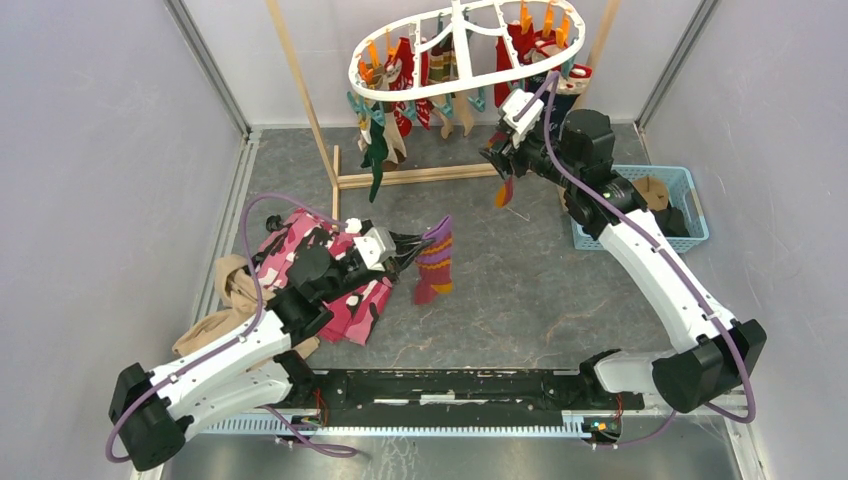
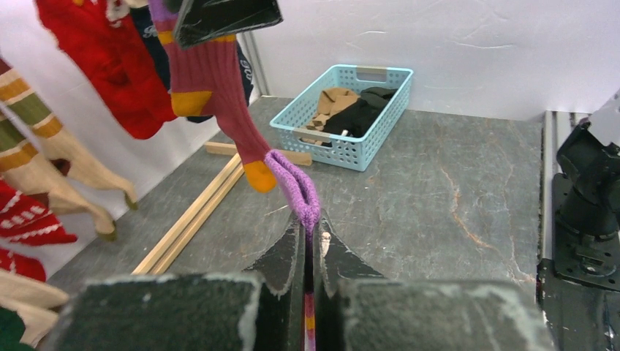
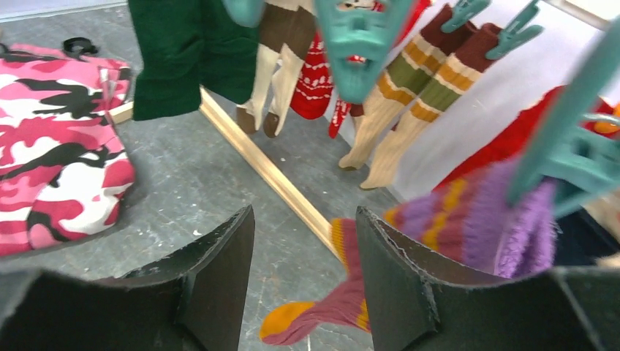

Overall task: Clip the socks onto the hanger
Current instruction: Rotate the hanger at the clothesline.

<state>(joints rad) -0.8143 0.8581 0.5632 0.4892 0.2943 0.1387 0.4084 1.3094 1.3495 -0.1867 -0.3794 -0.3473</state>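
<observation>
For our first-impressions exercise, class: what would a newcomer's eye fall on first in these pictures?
The white oval hanger at the back, crowded with orange and teal clips and hanging socks. Then the purple striped sock pinched in the left gripper mid-table, next to the pink camouflage cloth on the left.

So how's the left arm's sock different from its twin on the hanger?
The held sock is pinched by its purple cuff in the shut left end effector; the hung sock dangles from a teal clip. The held sock is over the table; the hung sock is by the open right end effector. Both are maroon with yellow stripes.
</observation>
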